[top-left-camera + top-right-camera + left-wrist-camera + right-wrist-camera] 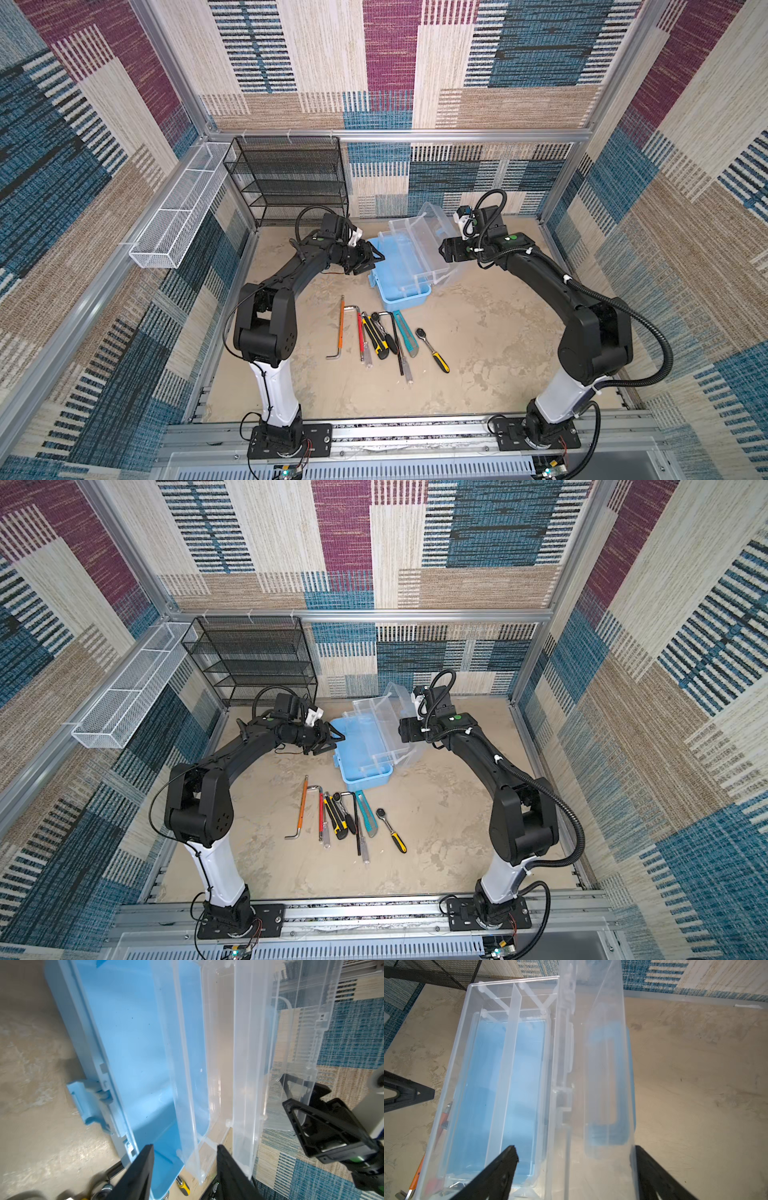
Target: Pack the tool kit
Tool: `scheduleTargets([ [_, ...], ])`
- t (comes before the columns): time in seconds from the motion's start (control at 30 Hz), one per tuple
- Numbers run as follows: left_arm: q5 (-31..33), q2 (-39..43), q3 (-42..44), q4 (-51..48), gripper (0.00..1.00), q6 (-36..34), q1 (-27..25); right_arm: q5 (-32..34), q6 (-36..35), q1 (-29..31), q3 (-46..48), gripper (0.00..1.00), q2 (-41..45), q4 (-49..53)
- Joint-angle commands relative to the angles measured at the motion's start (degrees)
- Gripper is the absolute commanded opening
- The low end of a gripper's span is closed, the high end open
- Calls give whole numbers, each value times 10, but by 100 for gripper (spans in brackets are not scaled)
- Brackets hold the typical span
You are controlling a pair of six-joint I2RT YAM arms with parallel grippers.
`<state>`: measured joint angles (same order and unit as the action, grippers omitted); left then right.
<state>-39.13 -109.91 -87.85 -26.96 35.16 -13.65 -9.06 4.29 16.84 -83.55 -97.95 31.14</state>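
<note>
Far left, on the side wall: white mesh basket (178, 216). Next to it, at the back wall, black mesh rack (286, 178), shelves stacked.

Then the left gripper (374, 262), at the left long wall of the case. Jaws partly spread, pinching nothing (wrist view: its tips hang over the case, no contact that I can tell).

Mid-table, toward the back: the tool case (405, 301), light blue. Long axis runs near to far, far end swung slightly left. Over its blue floor sits a clear tray (508, 1064) with one lengthwise divider. The clear lid (432, 232) hinges on the right long side, stands open and leans right. The blue handle (610, 1134) is on its outer face.

At the lid, the right gripper (442, 249): jaws spread wide, lid edge between them, not squeezed.

On the table (498, 332) just in front of the case, tools lie near-to-far in a row: orange hex key (340, 328), red tool (360, 332), yellow-black knife (374, 338), teal knife (405, 334), yellow-handled ratchet (436, 355).
</note>
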Motion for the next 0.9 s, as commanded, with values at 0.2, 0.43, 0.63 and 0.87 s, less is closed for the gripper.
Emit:
scheduleTargets([
  [0.2,32,4,24,-42,51,-66,1,-55,1,-32,40,88,12,-63],
  [0.43,20,-17,14,-42,50,-65,-5,-64,2,-59,80,88,17,-95],
  [0.63,8,-51,-23,-42,46,-58,-17,-104,14,-98,118,88,17,-128],
  [0.87,-8,-99,-87,-42,45,-45,-32,-109,12,-129,128,88,15,-136],
])
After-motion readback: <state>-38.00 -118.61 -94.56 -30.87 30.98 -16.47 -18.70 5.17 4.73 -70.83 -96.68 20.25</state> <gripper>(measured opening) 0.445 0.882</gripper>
